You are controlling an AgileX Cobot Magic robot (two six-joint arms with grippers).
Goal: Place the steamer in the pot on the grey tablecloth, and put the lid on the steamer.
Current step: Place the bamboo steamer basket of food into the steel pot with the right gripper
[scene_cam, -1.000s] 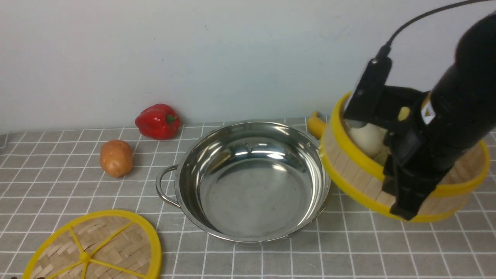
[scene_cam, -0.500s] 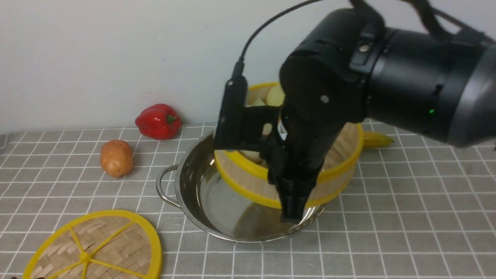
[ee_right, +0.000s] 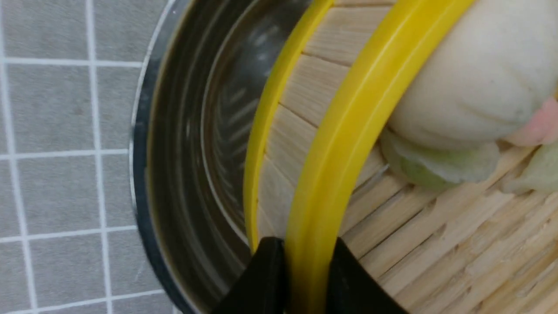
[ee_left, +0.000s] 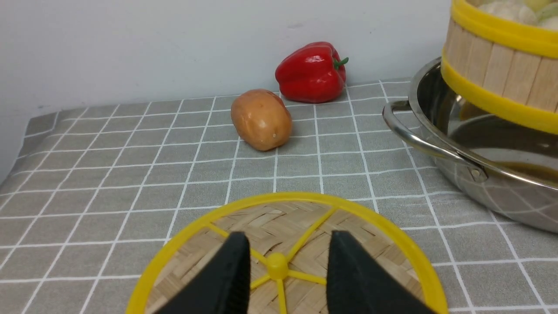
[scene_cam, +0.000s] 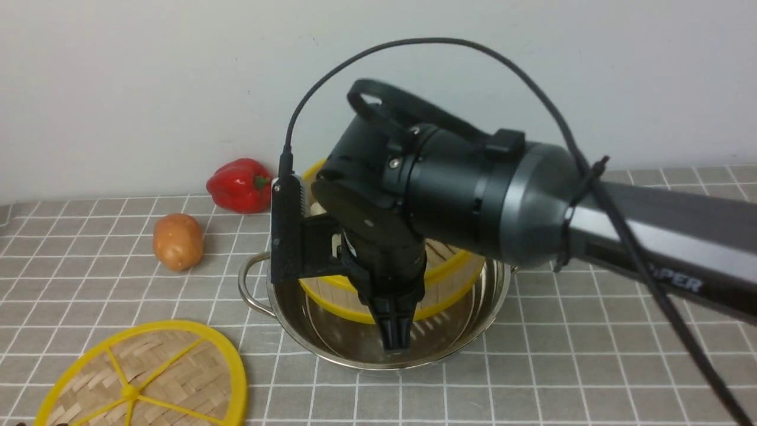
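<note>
While 1 right claw point(ee_right: 301, 266) pinches 1 steamer point(ee_right: 331, 131) over 1 pot point(scene_cam: 473, 319), left claw point(ee_left: 287, 272) gapes.

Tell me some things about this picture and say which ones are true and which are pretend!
1. The right gripper is pinching the steamer by its yellow rim. True.
2. The steamer is empty inside. False: it holds toy buns.
3. The lid is already on the steamer. False: it lies flat on the grey tablecloth, apart from the pot.
4. The steamer is over the pot. True: its lower part is inside the pot's rim, tilted.
5. The left gripper is holding the potato. False: its jaws stand open short of the lid, holding nothing; the potato lies on the cloth near the red pepper.
</note>
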